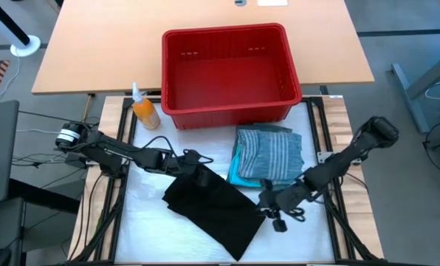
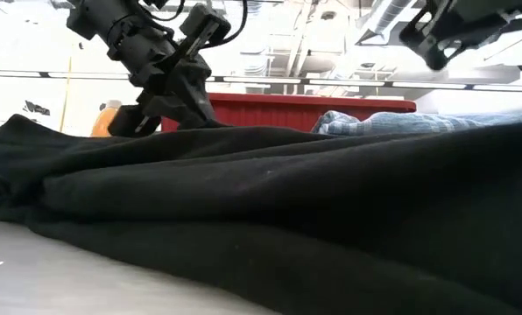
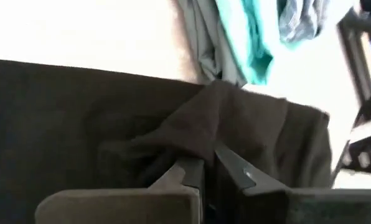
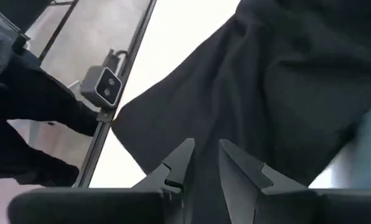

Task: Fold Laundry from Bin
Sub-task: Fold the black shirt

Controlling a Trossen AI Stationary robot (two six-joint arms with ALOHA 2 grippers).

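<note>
The large black garment (image 1: pixel 212 203) lies spread and rumpled on the white mat in the middle of the table. My left gripper (image 1: pixel 198 159) is at its far left corner, shut on a pucker of the cloth (image 3: pixel 201 127). My right gripper (image 1: pixel 266 198) hovers over the garment's right edge. Its fingers (image 4: pixel 207 146) stand a narrow gap apart, and I cannot tell whether they touch the black cloth. The striped shirt (image 1: pixel 272 151) lies folded on the turquoise garment (image 1: pixel 238 171), right of centre. The red bin (image 1: pixel 227 31) stands empty at the far side. My left gripper pinches a raised fold of the black garment (image 3: pixel 205 140) between its two fingertips, near the garment's far left corner. The fingers slant down at it from the table's left side. The fold stands up a little at the fingers, and the rest of the garment lies on the table.
An orange bottle (image 1: pixel 145 111) stands left of the bin, close behind my left arm. The folded stack lies between the bin and my right arm. The white mat shows bare at the near left (image 1: pixel 142 222).
</note>
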